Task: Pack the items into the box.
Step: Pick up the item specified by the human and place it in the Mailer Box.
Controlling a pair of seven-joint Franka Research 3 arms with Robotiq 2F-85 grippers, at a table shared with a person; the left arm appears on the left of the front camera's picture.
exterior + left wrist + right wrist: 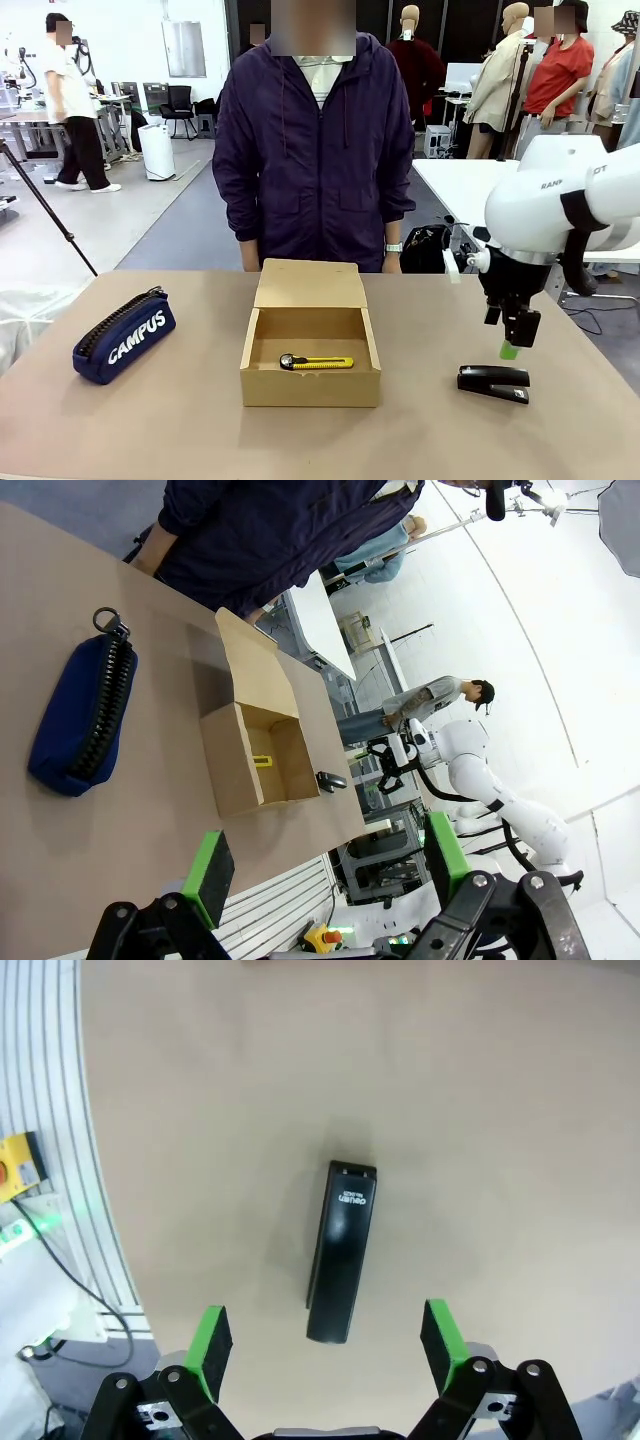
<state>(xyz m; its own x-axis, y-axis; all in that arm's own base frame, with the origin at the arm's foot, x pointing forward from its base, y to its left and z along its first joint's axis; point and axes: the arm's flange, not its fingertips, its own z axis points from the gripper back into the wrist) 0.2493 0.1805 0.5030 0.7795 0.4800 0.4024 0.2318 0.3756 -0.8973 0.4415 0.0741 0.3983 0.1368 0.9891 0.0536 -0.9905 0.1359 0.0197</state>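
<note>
The brown cardboard box (310, 385) stands open mid-table with its flap lid tilted back toward the person. Inside it lies the yellow-and-black utility knife (316, 362). The black stapler (493, 382) lies on the table to the right of the box. My right gripper (512, 345) hangs open just above the stapler without touching it. From the right wrist, the stapler (342, 1265) lies between and ahead of the green pads (209, 1348). My left gripper (325, 872) is open and empty, high above the table, looking across at the box (235, 765) and the stapler (331, 780).
A navy "CAMPUS" pencil case (125, 337) lies at the table's left. A person in a dark jacket (312, 150) stands at the far side behind the box. The table's right edge (95, 1190) runs close beside the stapler.
</note>
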